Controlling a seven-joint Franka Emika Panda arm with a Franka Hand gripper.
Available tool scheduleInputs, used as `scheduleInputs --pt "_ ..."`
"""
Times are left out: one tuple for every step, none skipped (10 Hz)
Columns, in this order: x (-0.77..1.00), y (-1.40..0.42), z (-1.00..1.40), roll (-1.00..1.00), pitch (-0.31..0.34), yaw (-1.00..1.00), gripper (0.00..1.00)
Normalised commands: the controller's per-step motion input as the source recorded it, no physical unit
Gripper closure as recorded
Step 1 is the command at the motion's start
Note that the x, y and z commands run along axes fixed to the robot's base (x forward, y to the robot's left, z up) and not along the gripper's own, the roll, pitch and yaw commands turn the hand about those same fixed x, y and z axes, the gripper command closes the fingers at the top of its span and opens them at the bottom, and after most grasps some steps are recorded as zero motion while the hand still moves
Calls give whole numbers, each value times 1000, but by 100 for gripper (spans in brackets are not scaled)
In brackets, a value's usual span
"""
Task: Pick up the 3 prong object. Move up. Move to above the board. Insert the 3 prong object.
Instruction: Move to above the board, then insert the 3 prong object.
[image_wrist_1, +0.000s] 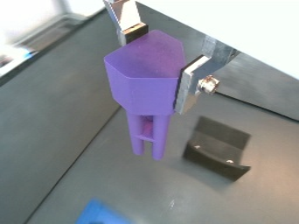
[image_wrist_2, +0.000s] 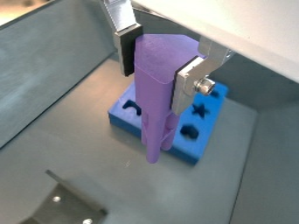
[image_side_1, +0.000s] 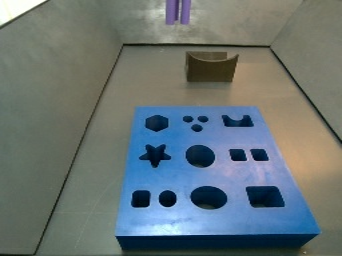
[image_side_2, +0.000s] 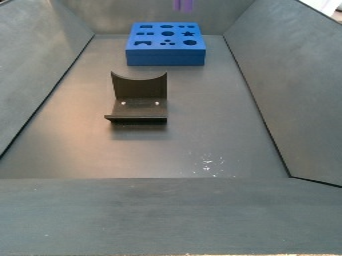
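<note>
Grey metal walls slope down to a dull grey floor (image_side_2: 201, 140), where the board (image_side_1: 214, 175), a flat blue block cut with a hexagon, a star, circles, squares and three small dots, lies flat; a dark fixture (image_side_2: 138, 98) stands on the floor apart from it; the gripper (image_wrist_1: 162, 61) hangs high above the floor, its silver fingers (image_wrist_1: 193, 77) closed on the wide hexagonal cap of the 3 prong object (image_wrist_1: 145, 92), which points prongs down and looks close to upright in both wrist views; in a side view only the purple lower end (image_side_1: 178, 10) shows at the upper edge of the frame, beyond the far end of the board; in a wrist view the peg crosses in front of the board (image_wrist_2: 131, 114), but whether it hangs directly over it cannot be told; the piece appears lifted and the carry to the board looks to be the step in hand; done well, that means travelling level with the grip firm, centring the prongs over the three small dots (image_side_1: 197, 122), and turning the wrist to match their pattern before any descent; a tilted or off-centre peg would likely catch on the blue rim rather than seat.
</note>
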Motion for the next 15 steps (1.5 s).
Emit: scheduleInputs --pt "-129 -1000 170 132 118 833 100" --pt "-122 -1000 176 122 111 588 100" --pt "-105 -1000 188 107 90 303 100" --pt "-89 -1000 188 94 83 208 100" --pt "-33 -717 140 85 91 92 100" --pt "16 -459 98 81 100 47 100" --pt "54 -243 54 79 105 33 100" --pt "58 -185 43 81 107 26 100" --pt "0 -23 0 0 0 0 100" --pt "54 -83 -89 39 0 23 100" --pt "49 -20 -271 6 -59 306 100" --pt "217 0 -369 -24 -70 477 100" --pt "351 0 -403 -64 -37 566 100" --pt "329 0 -346 -64 -26 603 100" --pt "286 0 -331 -74 -36 594 100"
